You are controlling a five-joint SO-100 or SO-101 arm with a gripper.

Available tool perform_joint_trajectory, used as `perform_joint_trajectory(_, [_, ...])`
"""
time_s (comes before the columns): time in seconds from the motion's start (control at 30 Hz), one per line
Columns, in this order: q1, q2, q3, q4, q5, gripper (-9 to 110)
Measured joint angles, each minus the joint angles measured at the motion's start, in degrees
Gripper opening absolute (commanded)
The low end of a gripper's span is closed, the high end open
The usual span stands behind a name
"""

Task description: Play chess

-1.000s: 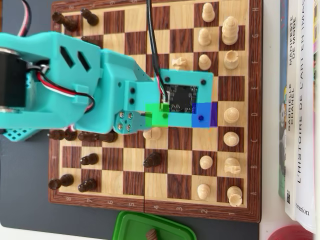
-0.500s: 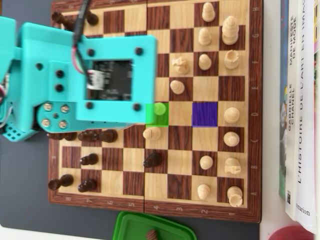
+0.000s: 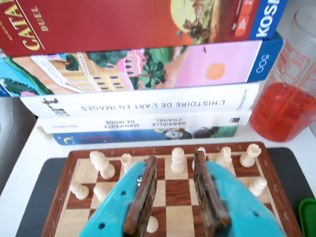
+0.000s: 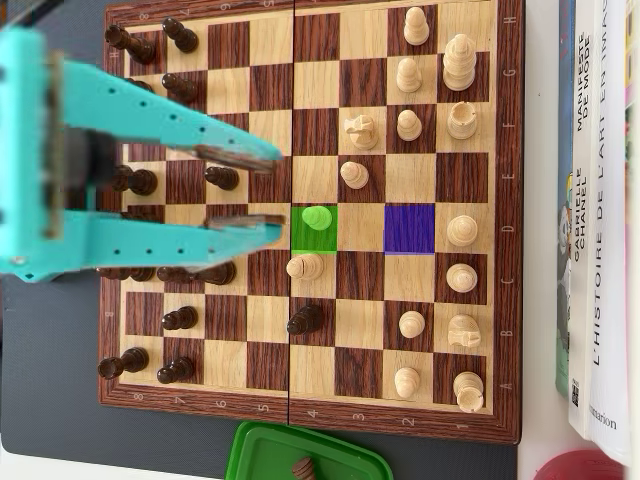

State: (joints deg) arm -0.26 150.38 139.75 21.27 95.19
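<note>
The wooden chessboard (image 4: 505,250) fills the overhead view, with dark pieces at the left and pale pieces at the right. A pale pawn (image 4: 317,218) stands on a green-tinted square, and two squares to its right a purple-tinted square (image 4: 409,228) is bare. My teal gripper (image 4: 278,193) hovers open over the board's left half, its tips just left of the pawn and nothing between them. In the wrist view the gripper (image 3: 175,157) stands open, its brown pads (image 3: 143,197) framing bare squares. A pale pawn (image 3: 153,225) peeks out beside the left pad.
Stacked books (image 4: 600,220) lie along the board's right edge and fill the far side of the wrist view as books (image 3: 143,101). A green lid (image 4: 300,455) holding a dark piece sits below the board. A measuring cup of red liquid (image 3: 286,108) stands at the right.
The arm has drawn back to the left, off the board's middle. The pawn stays on the green square, uncovered. The open fingers now show where the camera housing was.
</note>
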Motion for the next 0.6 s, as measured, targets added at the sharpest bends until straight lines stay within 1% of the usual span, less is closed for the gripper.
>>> perform_joint_trajectory(0.2, [0.0,7.7,11.0,-16.7,0.0,13])
perform_joint_trajectory(0.3, [0.0,12.0,14.9,-22.9,0.0,13])
perform_joint_trajectory(0.43, [-0.1,18.5,18.0,-26.8,-0.3,13])
perform_joint_trajectory(0.6, [-1.2,26.6,21.0,-27.4,-2.0,13])
